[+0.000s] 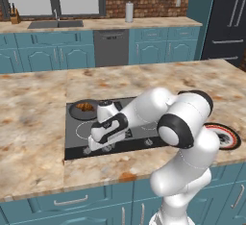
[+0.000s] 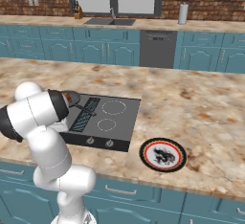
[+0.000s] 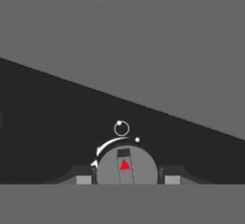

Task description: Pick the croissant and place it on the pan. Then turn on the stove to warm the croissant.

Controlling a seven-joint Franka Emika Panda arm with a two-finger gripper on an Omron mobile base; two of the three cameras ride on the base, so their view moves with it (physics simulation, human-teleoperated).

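The golden-brown croissant (image 1: 85,106) lies in the dark round pan (image 1: 78,113), which sits on the back left burner of the black stove (image 1: 139,125). My gripper (image 1: 97,147) reaches down to the stove's front edge at the left. In the hand view the gripper (image 3: 128,179) is shut on a round grey knob (image 3: 127,164) with a red triangle mark, one fingertip (image 3: 83,179) on each side. In the right base view my arm hides most of the pan (image 2: 73,95), and its thin black handle (image 2: 87,109) points across the stove (image 2: 112,120).
A red-rimmed plate (image 1: 225,136) (image 2: 163,154) lies on the granite counter right of the stove. Three more knobs (image 2: 91,141) sit along the stove's front strip. Sink, dishwasher and blue cabinets line the far wall.
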